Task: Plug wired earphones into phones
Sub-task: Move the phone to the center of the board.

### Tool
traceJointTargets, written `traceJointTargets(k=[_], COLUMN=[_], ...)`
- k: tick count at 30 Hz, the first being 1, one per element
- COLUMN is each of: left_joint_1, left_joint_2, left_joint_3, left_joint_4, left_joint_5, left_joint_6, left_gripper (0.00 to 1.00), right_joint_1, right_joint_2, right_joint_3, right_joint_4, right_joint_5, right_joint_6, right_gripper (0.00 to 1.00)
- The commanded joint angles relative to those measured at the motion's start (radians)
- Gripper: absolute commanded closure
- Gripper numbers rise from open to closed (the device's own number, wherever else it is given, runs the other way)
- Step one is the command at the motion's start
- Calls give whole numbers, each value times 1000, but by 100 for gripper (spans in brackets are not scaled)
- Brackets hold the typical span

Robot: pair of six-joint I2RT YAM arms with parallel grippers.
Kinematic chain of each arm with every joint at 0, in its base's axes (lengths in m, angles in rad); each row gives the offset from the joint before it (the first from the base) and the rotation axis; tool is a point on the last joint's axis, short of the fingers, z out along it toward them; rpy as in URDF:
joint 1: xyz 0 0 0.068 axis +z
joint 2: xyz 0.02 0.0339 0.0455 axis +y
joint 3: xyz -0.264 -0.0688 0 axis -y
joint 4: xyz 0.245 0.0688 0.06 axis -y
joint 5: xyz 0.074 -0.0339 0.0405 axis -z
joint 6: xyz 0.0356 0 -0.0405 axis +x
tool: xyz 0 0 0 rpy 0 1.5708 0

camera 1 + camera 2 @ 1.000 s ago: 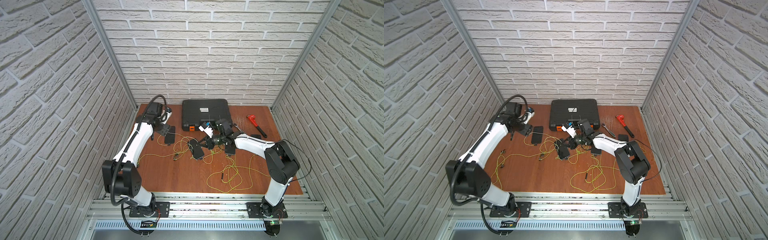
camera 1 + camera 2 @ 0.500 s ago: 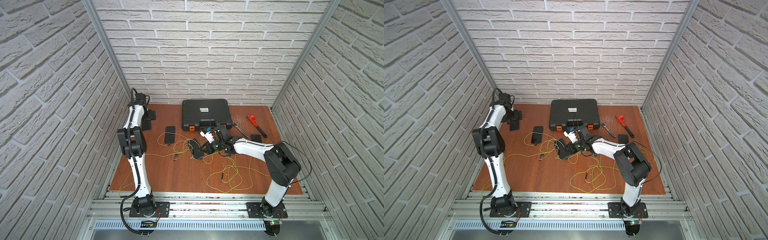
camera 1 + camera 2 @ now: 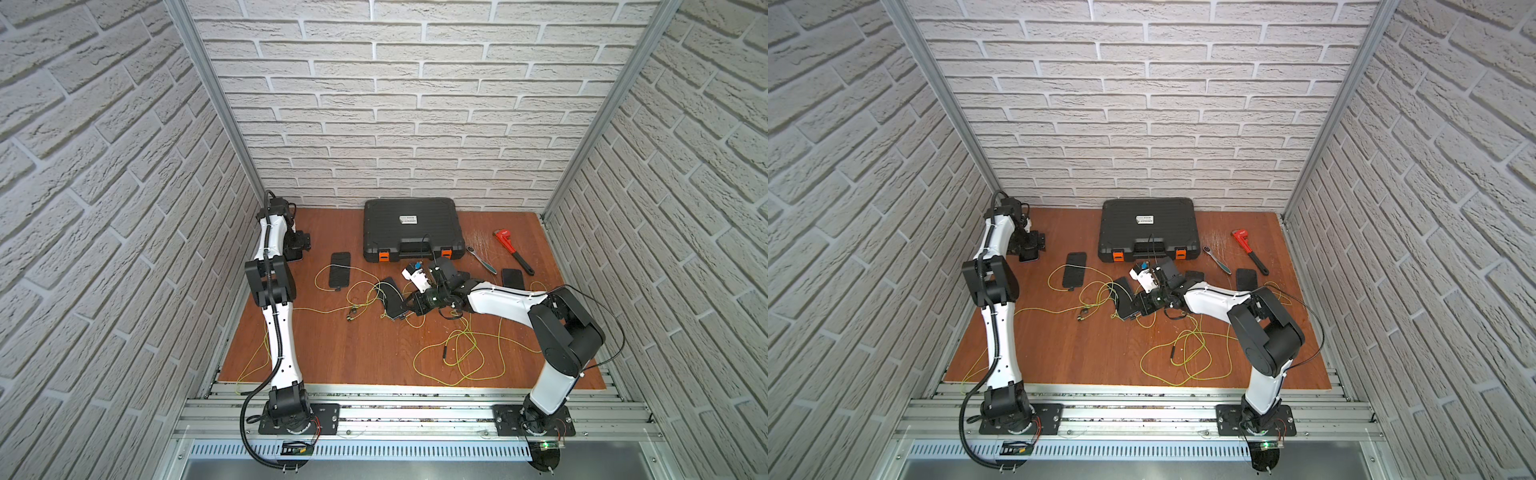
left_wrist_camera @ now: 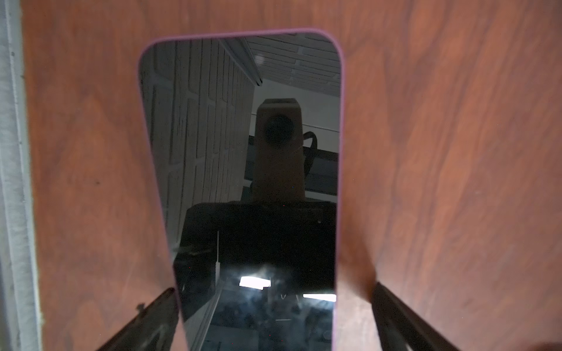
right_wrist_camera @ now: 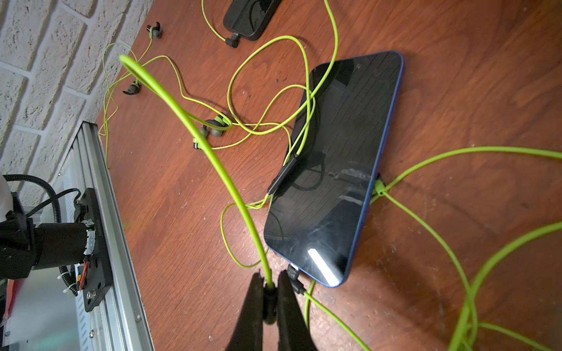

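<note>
Off to the left of the black case (image 3: 411,228), in the back corner of the bench (image 3: 353,353), the left fingers (image 3: 301,244) hang spread wide over a pink-rimmed phone (image 4: 243,136). It lies screen up, with one finger on each side of it. In front of the case, the right fingers (image 5: 261,288) are pinched closed on the dark plug (image 5: 270,304) of a yellow-green earphone cord (image 5: 209,152), just beside a corner of a blue-rimmed phone (image 5: 340,158) lying flat. A dark remote (image 5: 282,176) on another cord rests across its screen. A black phone (image 3: 340,270) lies off the case's front left corner with a plug at its end. A fourth phone (image 3: 512,277) sits to the case's right, near a red wrench (image 3: 513,251).
</note>
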Motion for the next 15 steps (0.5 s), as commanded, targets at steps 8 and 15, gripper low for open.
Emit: traceJointTargets(k=[8, 15], left_joint_1=[27, 10], left_joint_2=[74, 72], left_joint_3=[35, 35], left_joint_4=[-64, -87], left_joint_5=[75, 22], left_joint_6=[20, 44], left_gripper=[18, 26], right_joint_1=[7, 7], right_joint_2=[-16, 1], right_joint_3=[-5, 16], right_joint_4=[47, 32], right_joint_5=[13, 8], right_joint_6=[20, 14], right_gripper=[95, 95])
